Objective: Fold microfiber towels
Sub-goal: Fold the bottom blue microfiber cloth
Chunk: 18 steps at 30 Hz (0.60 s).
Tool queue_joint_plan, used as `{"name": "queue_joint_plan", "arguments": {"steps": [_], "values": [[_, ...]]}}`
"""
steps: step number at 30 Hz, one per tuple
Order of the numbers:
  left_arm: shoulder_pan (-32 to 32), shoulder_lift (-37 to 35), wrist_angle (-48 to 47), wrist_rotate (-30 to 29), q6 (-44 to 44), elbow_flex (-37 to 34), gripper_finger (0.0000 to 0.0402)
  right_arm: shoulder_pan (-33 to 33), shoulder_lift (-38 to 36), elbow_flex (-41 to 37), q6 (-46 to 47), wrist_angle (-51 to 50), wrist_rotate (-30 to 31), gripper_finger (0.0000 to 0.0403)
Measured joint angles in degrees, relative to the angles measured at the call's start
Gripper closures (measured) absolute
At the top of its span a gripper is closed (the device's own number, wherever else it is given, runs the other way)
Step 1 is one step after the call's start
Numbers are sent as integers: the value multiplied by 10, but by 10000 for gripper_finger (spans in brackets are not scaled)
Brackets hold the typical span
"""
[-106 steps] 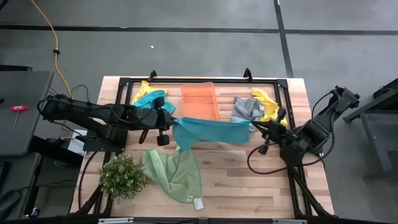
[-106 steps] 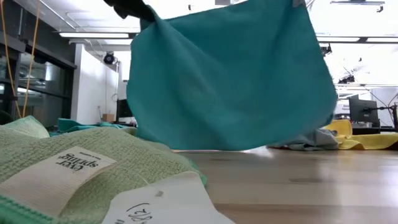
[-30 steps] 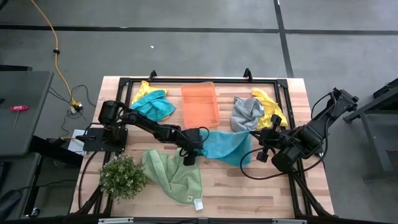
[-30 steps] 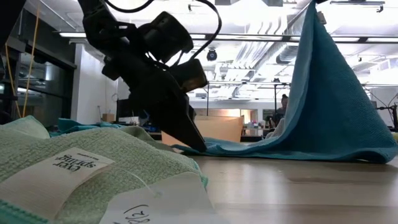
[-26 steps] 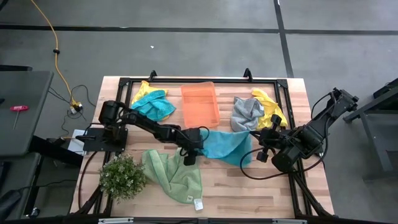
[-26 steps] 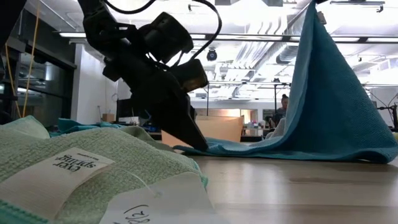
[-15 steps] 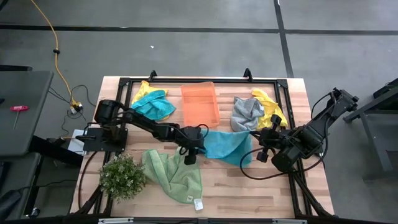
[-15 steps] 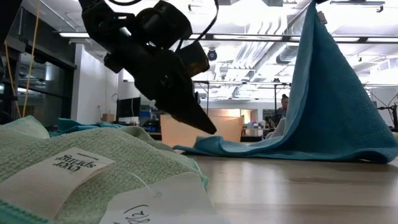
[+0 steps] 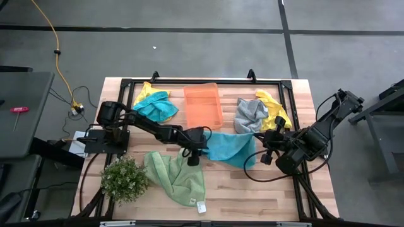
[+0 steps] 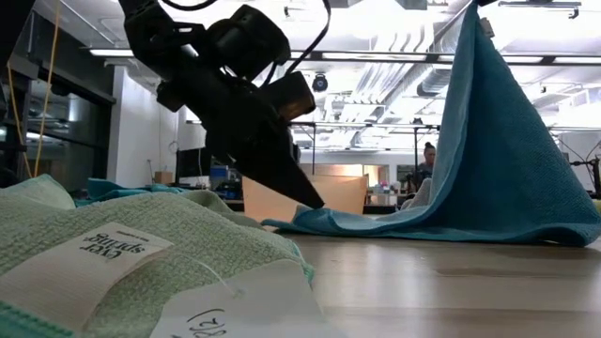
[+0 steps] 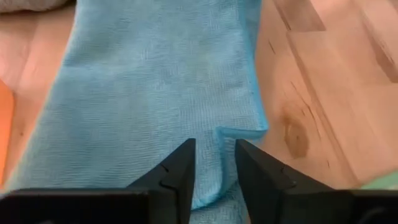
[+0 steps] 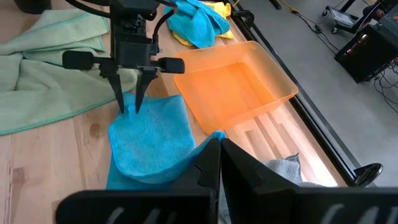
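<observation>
High view, my left pincer [image 9: 194, 159] narrowly parted, poised over teal towel [image 9: 230, 147] edge, right pincer [image 9: 257, 144] clamped, lifting its corner.

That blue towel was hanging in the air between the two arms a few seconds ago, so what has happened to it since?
The blue towel came down onto the table. The left gripper let go of its end, which now lies flat, and hangs open just above that edge. The right gripper kept its corner pinched and raised, so the cloth slopes up like a tent. The green towel, orange bin and plant stayed put.
</observation>
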Motion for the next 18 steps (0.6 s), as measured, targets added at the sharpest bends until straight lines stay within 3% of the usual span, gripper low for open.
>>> {"name": "queue_joint_plan", "arguments": {"steps": [9,18], "values": [[1,13,17,22,-5,0,213,0,0,0,0,0,0,403],[0,38,56,39,-6,0,202,0,0,0,0,0,0,403]]}}
